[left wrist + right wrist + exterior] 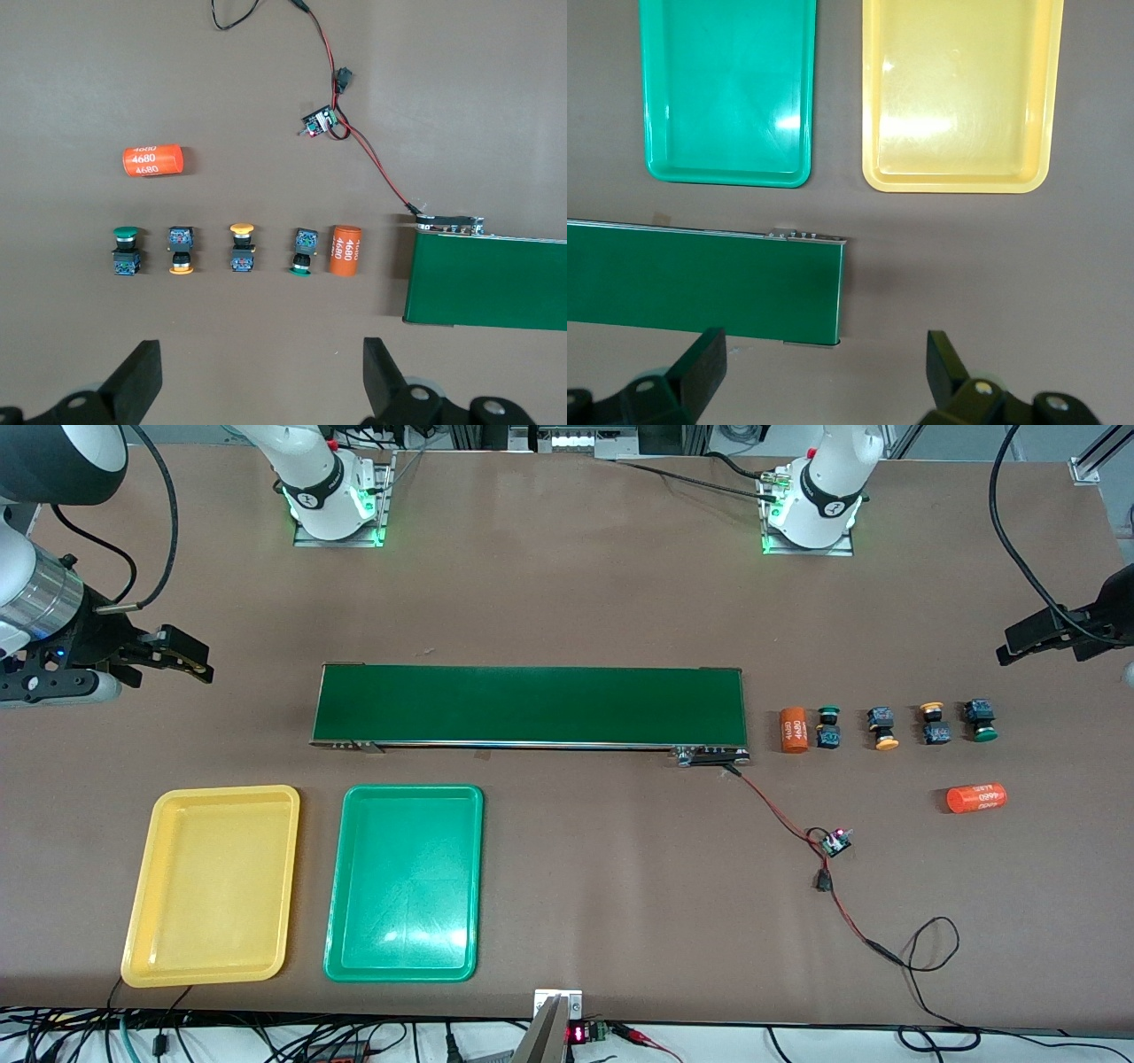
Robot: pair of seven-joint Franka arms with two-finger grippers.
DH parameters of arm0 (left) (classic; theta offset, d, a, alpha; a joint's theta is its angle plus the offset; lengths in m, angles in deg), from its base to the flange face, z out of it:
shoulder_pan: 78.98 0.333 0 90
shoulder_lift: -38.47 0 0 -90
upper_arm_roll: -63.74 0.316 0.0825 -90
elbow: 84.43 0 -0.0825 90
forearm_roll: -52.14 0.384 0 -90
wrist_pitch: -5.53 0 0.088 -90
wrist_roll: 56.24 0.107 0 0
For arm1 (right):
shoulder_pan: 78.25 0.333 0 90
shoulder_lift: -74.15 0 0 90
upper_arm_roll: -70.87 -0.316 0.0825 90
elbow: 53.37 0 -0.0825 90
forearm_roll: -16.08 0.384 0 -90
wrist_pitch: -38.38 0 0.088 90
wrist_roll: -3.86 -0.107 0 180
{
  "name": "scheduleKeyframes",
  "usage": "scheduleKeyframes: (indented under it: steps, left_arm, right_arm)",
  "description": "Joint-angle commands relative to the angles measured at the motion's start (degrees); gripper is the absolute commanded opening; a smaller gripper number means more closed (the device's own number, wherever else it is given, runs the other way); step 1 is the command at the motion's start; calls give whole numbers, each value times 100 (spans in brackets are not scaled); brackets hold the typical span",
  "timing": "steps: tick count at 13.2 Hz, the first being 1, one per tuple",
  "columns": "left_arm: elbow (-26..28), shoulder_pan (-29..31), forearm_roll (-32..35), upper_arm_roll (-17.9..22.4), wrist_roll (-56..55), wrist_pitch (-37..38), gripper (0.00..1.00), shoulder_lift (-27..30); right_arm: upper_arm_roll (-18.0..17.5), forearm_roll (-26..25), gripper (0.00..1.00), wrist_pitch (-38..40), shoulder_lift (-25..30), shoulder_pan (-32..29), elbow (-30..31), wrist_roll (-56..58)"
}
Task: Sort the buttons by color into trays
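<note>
I've got the left gripper (257, 390) spread wide over bare table at frame right, the right gripper (819, 381) wide at frame left. All four buttons (905, 724) sit mid-right; yellow tray (142, 886) and green tray (341, 903) empty. I'd drop squarely on one body, avoiding the "4680" cylinder (793, 729).

Brown table (567, 584): trays (213, 886), conveyor belt (532, 705), buttons (883, 727), orange cylinders (975, 798).

A long dark-green conveyor belt (530, 706) spans the frame's centre on the brown surface (567, 602). Two orange "4680" cylinders (793, 730) (976, 798) lie at right; red-black wires (780, 815) run to a small circuit board (835, 842).
</note>
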Motion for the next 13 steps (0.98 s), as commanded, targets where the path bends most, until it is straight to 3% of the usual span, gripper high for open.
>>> scheduleKeyframes:
  steps: [1, 5, 10, 13]
  left_arm:
    - [9, 37, 143, -31, 102, -32, 100, 64]
    - [-43, -33, 134, -31, 15, 12, 100, -49]
    - [-61, -68, 47, -49, 93, -40, 100, -892]
    - [-70, -148, -996, -119, 93, -67, 100, -1436]
  right_arm:
    - [-56, 88, 100, -16, -7, -92, -16, -64]
    - [-47, 79, 100, -16, -8, -92, -16, -64]
    - [-47, 44, 100, -25, -122, -66, -33, -55]
    - [-47, 70, 100, -60, -131, -31, -42, -55]
